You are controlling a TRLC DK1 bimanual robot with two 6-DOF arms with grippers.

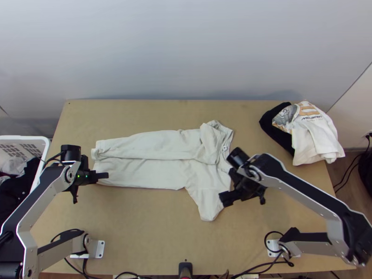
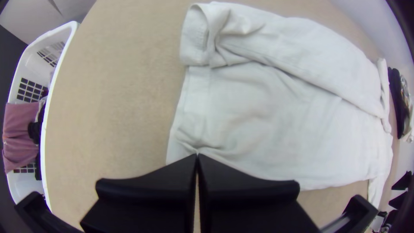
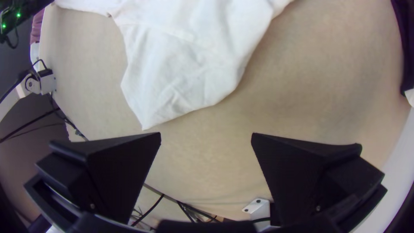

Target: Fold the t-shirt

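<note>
The left gripper has its 2 fingers together at the tips, pinching the shirt at a near corner of its hem, where creases gather. From there the shirt runs out towards 3 o'clock, flat on the table, its far side folded over in 1 long strip. Above that end, the right gripper stands wide open with nothing between its fingers; 1 sleeve points to 6 o'clock, just beside them. Farther off, clothes lie at 2 o'clock from the right gripper, and a basket stands at 10 o'clock from the left.
</note>
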